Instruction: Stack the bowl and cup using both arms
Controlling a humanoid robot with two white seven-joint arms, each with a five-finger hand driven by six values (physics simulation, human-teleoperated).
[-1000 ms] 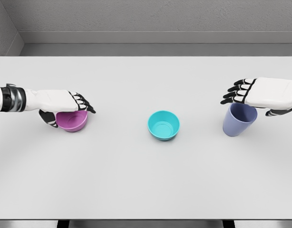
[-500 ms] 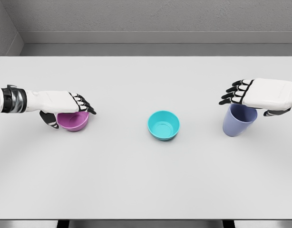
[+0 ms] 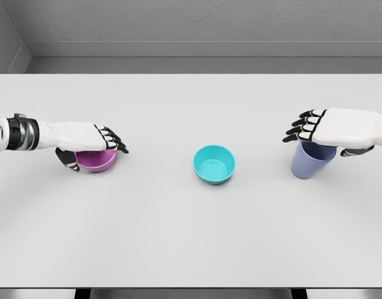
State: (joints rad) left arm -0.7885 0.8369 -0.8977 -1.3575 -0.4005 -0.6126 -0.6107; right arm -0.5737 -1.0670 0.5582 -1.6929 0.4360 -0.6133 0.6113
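Note:
A pink bowl [image 3: 99, 162] sits on the left of the white table [image 3: 191, 243]. My left hand [image 3: 94, 148] lies low over it, fingers reaching across its top and thumb down beside its left wall, not visibly clamped. A teal bowl [image 3: 214, 164] stands upright in the middle, untouched. On the right stands a lilac cup [image 3: 309, 166], mouth up. My right hand [image 3: 320, 137] hovers flat over its rim, fingers stretched to the left past the cup, thumb at its right side. Both hands hide part of what is under them.
The table's far edge stops a little short of a grey wall. Its near edge runs along the bottom of the picture. Only the two bowls and the cup stand on it.
The left hand has sunk a little and slid right over the pink bowl. The right hand has shifted left and lower onto the cup's rim. The pink bowl has shifted slightly right; the teal bowl and cup have not moved.

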